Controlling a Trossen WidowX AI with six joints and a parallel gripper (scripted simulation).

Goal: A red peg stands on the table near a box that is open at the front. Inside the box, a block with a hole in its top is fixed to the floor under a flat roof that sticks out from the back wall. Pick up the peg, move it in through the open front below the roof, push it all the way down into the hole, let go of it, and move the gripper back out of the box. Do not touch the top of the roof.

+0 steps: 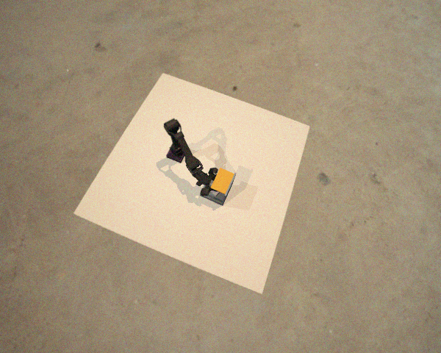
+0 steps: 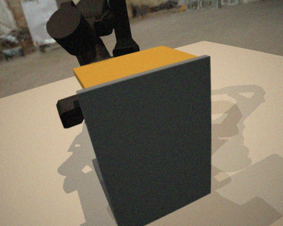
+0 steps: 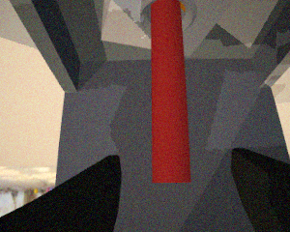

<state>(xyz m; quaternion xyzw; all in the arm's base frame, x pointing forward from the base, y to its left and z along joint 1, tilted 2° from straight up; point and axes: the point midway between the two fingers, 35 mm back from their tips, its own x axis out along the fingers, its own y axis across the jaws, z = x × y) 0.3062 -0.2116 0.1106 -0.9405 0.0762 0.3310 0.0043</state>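
In the wrist view the red peg (image 3: 168,91) stands with its far end in the round hole (image 3: 166,8) of the grey block. My gripper (image 3: 175,162) is open: its two dark fingers stand apart on either side of the peg's near end, with a clear gap on each side. In the top view the gripper (image 1: 206,187) reaches into the front of the grey box (image 1: 218,191) below the orange roof (image 1: 223,179). In the exterior view the box's back wall (image 2: 149,141) hides the peg and fingers; only one dark part of the gripper (image 2: 67,113) shows at the left, below the roof (image 2: 129,65).
The arm's base (image 1: 174,154) stands on the cream mat (image 1: 195,181), behind and left of the box. The arm's links (image 2: 87,26) hang above and behind the roof's front edge. The box's side walls are low and lie below the fingers.
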